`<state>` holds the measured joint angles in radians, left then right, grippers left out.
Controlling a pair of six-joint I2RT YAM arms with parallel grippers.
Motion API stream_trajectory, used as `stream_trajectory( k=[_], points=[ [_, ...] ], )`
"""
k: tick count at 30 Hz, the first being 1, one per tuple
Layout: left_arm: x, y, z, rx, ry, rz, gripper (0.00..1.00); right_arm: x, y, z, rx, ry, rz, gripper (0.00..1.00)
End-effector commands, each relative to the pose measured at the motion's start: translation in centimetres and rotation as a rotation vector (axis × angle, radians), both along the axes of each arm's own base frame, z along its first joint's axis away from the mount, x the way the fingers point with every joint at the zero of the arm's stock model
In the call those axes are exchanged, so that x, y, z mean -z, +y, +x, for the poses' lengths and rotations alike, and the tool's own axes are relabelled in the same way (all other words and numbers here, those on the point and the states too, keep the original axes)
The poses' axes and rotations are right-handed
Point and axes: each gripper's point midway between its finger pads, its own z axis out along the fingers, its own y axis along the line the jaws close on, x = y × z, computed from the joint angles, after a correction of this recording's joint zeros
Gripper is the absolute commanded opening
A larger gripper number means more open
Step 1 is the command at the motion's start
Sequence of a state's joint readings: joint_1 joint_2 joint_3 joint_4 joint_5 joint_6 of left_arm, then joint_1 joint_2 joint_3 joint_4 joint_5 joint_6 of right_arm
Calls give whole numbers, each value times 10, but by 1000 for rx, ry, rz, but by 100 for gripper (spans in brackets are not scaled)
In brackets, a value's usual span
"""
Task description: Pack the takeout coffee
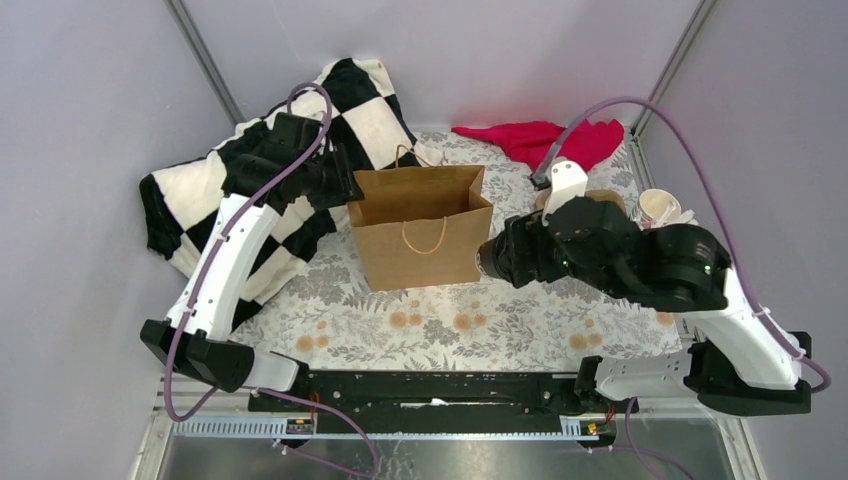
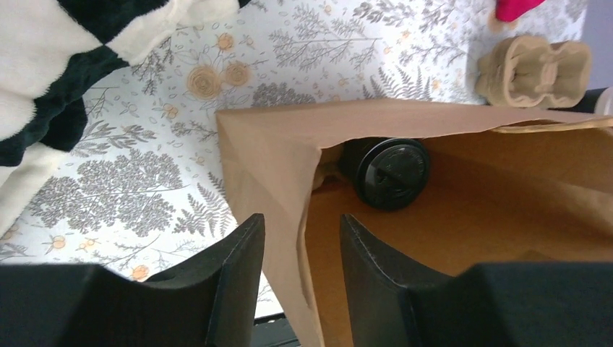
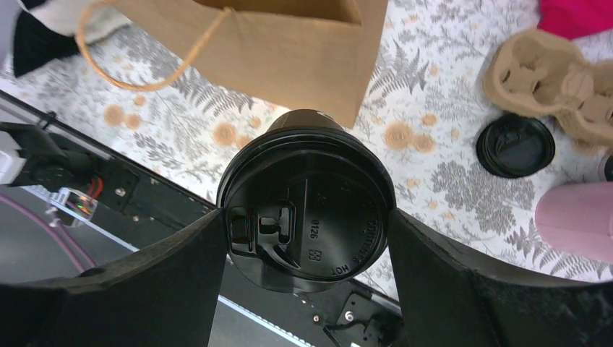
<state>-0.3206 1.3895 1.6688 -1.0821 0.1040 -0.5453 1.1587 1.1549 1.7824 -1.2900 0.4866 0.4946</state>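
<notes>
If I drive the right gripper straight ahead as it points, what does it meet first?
Probably the paper bag: the right gripper holds a coffee cup aimed at the bag's outer corner, so the cup would touch there first. Depth is unclear.

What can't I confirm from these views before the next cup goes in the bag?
Bag contents: in top external its walls hide the floor; left wrist shows one cup inside, the rest behind the left end effector.
Held cup body: right wrist, its own lid covers it.
Black lid beside the carrier: right wrist, seen top-on; whether a cup sits under it is unclear.
</notes>
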Motion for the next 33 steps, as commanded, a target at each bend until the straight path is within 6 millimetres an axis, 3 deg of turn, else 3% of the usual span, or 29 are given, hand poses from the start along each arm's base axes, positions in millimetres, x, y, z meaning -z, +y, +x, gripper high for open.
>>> stream_trajectory(
  k=[1, 4, 11, 14, 19, 22, 26, 33],
  points=[
    [3, 7, 5, 46, -54, 59, 45, -37, -2, 6, -10, -92, 58, 80],
    [1, 6, 10, 74, -98, 74, 36, -54, 5, 5, -50, -119, 111, 80],
    [-17, -7, 22, 165, -213, 60, 0, -93, 26, 5, -112, -165, 220, 80],
    [-34, -21, 16, 206, -317, 60, 0, -104, 38, 4, -141, -175, 271, 80],
    [-48, -47, -16, 245, -455, -9, 0, -105, 76, -2, -266, -162, 336, 79],
    [-36, -57, -39, 244, -484, -70, 0, -103, 97, -4, -324, -150, 355, 79],
    [-26, -52, -58, 181, -524, -152, 0, -98, 118, -9, -394, -120, 356, 79],
    [-4, -46, -84, 116, -518, -284, 0, -65, 129, -16, -447, -46, 301, 78]
  ],
)
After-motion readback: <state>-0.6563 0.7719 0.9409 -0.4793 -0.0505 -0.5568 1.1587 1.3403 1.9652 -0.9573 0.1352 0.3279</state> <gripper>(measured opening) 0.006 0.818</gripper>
